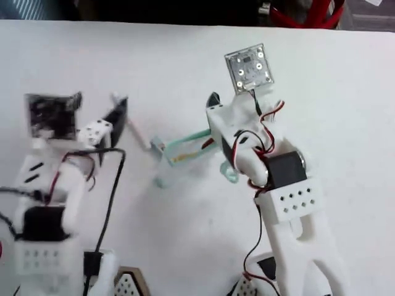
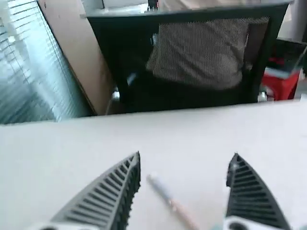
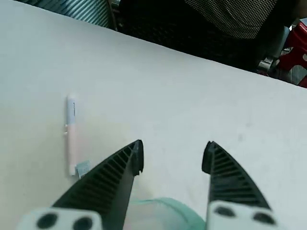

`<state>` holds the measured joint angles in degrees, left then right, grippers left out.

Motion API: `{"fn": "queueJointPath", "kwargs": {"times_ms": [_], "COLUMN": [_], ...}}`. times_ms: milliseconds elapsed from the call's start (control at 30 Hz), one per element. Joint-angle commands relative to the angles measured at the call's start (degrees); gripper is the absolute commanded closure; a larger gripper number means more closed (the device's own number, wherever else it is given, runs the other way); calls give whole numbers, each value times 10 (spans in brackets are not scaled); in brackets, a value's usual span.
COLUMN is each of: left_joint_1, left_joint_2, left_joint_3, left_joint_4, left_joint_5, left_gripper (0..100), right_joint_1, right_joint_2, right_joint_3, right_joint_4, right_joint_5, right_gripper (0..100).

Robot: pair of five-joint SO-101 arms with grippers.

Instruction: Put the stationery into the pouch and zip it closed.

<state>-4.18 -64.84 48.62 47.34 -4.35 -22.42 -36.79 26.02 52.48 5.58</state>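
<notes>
While the pen (image 2: 168, 201) lies on the bench (image 1: 74, 55) between the spread fingers of the left tool (image 2: 186, 165), released, that tool would do well to sink squarely over the barrel and clench mid-length before carrying it right to the green pouch (image 1: 182, 151) near by. The right tool (image 3: 173, 160), likewise released, hangs above the pouch's end; its zip and mouth are hard to make out
</notes>
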Motion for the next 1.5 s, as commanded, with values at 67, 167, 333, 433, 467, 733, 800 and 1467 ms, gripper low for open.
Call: {"fn": "queueJointPath", "kwargs": {"times_ms": [67,167,333,433,467,733,800,1467], "left_joint_1": [36,48,47,48,51,69,69,70], "left_joint_2": [6,6,7,7,8,6,6,8], "left_joint_3": [126,172,254,282,283,295,295,296], "left_joint_4": [-44,-85,-160,-201,-204,-207,-207,-207], "left_joint_5": [47,63,63,63,63,63,63,59], "left_gripper": [706,706,707,707,707,707,707,707], "right_joint_1": [-51,-51,-51,-51,-51,5,31,511], "right_joint_2": [21,78,222,299,319,385,384,249], "right_joint_3": [-51,-127,-328,-452,-492,-756,-760,-173], "right_joint_4": [1,0,158,257,286,448,467,459], "right_joint_5": [30,47,53,53,53,53,58,813], "right_gripper": [800,803,885,889,889,797,781,868]}}
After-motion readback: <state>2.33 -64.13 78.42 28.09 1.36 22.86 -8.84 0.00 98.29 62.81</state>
